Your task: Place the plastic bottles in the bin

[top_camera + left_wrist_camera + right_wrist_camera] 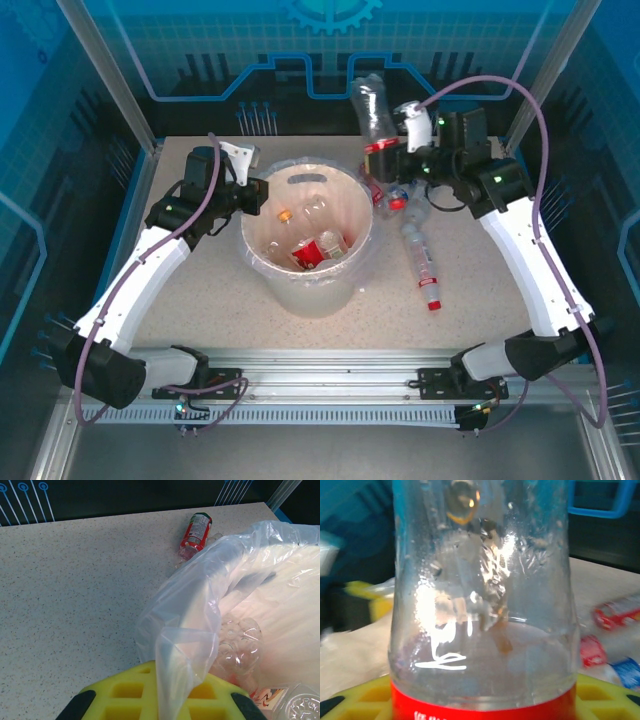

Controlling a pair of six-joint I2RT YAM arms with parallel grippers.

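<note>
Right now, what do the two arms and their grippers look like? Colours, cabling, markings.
Both match: left arm and right arm have white links, black joints with small green lights, and a purple cable along each. Finger pads are yellow with a square grid of recesses, edged in black.

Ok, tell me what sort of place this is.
Most likely a robotics lab test cell: two white robot arms bolted to a silver aluminium rail, a speckled beige tabletop, and blue translucent wall panels printed with a gear and circuit lines.
</note>
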